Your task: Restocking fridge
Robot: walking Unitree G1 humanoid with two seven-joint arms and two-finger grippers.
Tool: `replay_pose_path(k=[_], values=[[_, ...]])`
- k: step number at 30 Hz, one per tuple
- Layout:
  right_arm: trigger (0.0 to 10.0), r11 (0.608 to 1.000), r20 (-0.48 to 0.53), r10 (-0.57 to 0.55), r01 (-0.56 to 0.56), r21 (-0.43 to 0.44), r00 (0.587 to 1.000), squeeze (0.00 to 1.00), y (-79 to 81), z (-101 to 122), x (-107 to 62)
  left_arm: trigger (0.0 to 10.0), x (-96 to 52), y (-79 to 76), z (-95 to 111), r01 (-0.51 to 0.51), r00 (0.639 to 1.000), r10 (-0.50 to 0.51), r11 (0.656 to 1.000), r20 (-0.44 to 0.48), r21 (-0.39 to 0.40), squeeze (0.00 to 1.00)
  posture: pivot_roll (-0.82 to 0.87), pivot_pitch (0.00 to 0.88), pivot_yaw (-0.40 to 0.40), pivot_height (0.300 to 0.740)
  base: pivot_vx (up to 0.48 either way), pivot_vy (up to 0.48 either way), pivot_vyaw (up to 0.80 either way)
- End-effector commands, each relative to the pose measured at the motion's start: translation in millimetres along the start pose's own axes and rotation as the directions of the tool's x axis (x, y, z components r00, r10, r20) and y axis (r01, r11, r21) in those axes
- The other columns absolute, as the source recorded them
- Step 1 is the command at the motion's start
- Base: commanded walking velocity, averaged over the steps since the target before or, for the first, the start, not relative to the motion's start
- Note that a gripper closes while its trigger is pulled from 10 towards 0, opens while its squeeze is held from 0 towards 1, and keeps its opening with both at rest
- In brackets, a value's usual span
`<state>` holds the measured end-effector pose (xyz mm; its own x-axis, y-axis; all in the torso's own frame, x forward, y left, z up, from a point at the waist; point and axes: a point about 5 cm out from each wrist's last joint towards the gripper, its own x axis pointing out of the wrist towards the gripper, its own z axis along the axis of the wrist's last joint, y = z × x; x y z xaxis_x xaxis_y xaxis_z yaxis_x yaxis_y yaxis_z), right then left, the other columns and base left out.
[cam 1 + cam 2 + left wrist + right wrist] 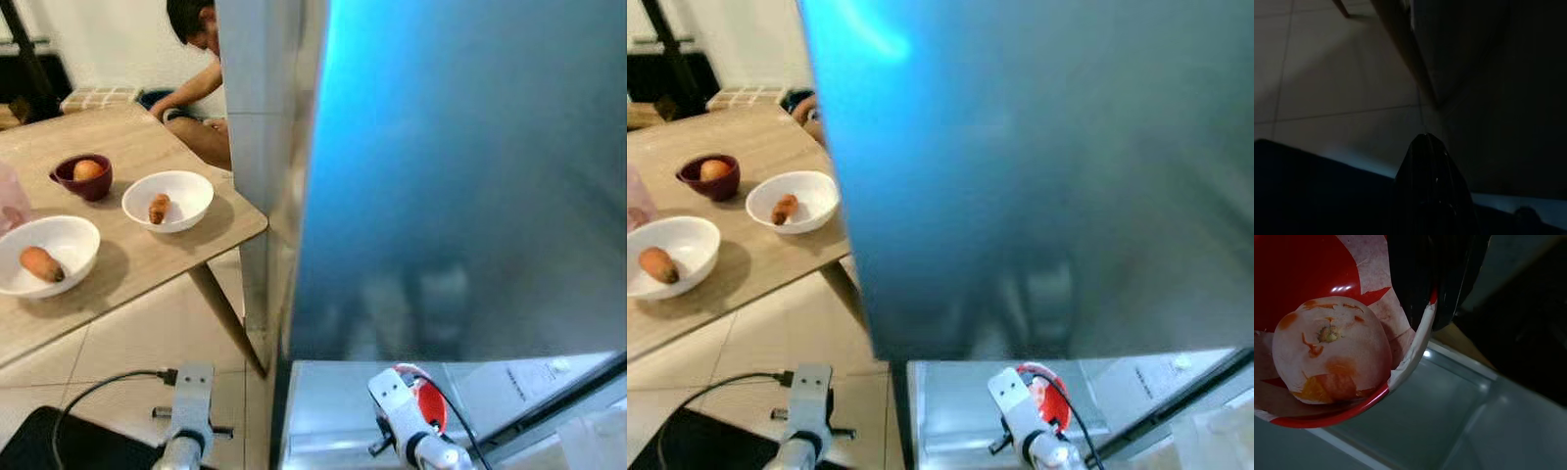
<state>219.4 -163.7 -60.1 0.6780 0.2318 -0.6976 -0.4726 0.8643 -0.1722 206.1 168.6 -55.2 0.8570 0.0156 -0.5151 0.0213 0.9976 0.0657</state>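
My right gripper (pixel 1436 308) is shut on the rim of a red-and-white bowl (pixel 1327 264), which holds a pale orange fruit (pixel 1332 350). In the eye views the bowl (pixel 432 406) hangs low at the front, over a pale glass shelf (pixel 328 411) inside the fridge. The big blue-grey upper fridge door (pixel 470 176) is shut just above it. My left gripper (pixel 1429 188) hangs idle near the tiled floor, its fingers together with nothing in them.
On a wooden table (pixel 147 257) to the left stand a dark red bowl with an orange fruit (pixel 82 176) and two white bowls (pixel 168 200) (pixel 44 255) with food. A person (pixel 196 88) sits behind it. A black object (pixel 59 441) lies on the floor, and a cable is attached to my left arm.
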Motion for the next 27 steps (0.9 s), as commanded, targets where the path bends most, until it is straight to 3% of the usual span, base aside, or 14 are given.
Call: replay_pose_path(k=[1,17,22,27], values=[[10.0,1.0,0.0,-0.021,0.021,-0.008,1.0,0.0,-6.8,-0.6,-1.4,10.0,-0.5,-3.5,-1.0,-0.005,1.0,0.005,1.0,-0.002,-0.022,0.0,-0.09,0.068,-0.044,0.72,0.0,0.0,0.0],[10.0,1.0,-0.003,-0.015,0.015,-0.01,1.0,0.0,-5.7,-0.5,-1.1,10.0,-0.6,-1.6,-0.3,-0.02,1.0,0.02,0.998,0.005,-0.053,0.0,-0.09,0.07,-0.044,0.72,0.0,0.0,0.0],[10.0,1.0,-0.003,-0.014,0.014,-0.01,1.0,0.0,-5.1,-0.7,-1.1,10.0,-1.8,-1.2,2.7,-0.006,0.999,0.01,0.997,0.046,-0.074,0.0,-0.09,0.07,-0.045,0.72,0.0,0.0,0.0],[10.0,1.0,-0.007,-0.009,0.009,-0.01,1.0,0.0,-4.7,-1.7,-1.3,10.0,-7.6,1.0,-3.8,0.018,0.999,-0.016,0.999,0.049,-0.039,0.0,-0.09,0.069,-0.044,0.72,0.0,0.0,0.0]])
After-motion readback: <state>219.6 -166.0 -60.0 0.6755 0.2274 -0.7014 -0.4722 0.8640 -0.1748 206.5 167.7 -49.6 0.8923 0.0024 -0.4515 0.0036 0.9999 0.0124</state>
